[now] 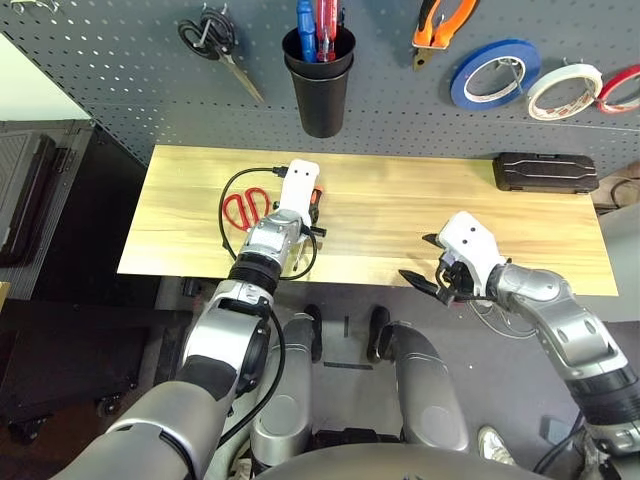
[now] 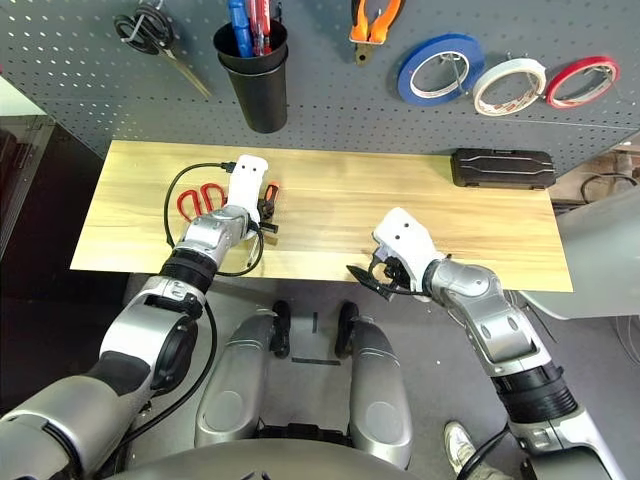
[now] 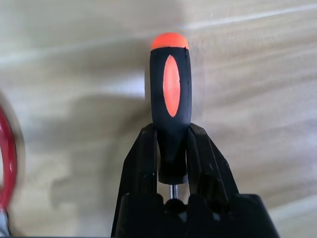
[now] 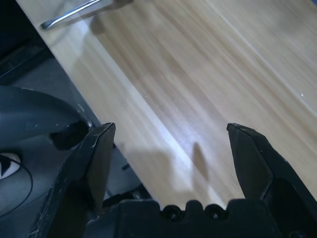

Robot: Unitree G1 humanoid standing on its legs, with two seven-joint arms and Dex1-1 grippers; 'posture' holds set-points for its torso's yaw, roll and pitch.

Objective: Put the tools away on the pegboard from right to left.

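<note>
A slim screwdriver (image 3: 170,94) with an orange-and-black handle lies on the wooden table (image 1: 400,220), and my left gripper (image 3: 170,134) is shut on the lower part of that handle. From the head camera the same gripper (image 1: 313,218) sits at the table's left-middle, just right of the red-handled scissors (image 1: 245,208) lying flat. My right gripper (image 1: 428,265) hovers open at the table's front edge, nothing between its fingers (image 4: 99,153). On the pegboard (image 1: 120,80) hang the orange pliers (image 1: 440,22) and the white tape roll (image 1: 563,90).
Also on the pegboard are black-handled scissors (image 1: 215,45), a black cup (image 1: 320,85) holding blue and red tools, a blue tape roll (image 1: 493,73) and a red tape roll (image 1: 622,88). A black case (image 1: 545,172) lies at the table's back right. A black cable (image 1: 228,215) loops around the scissors.
</note>
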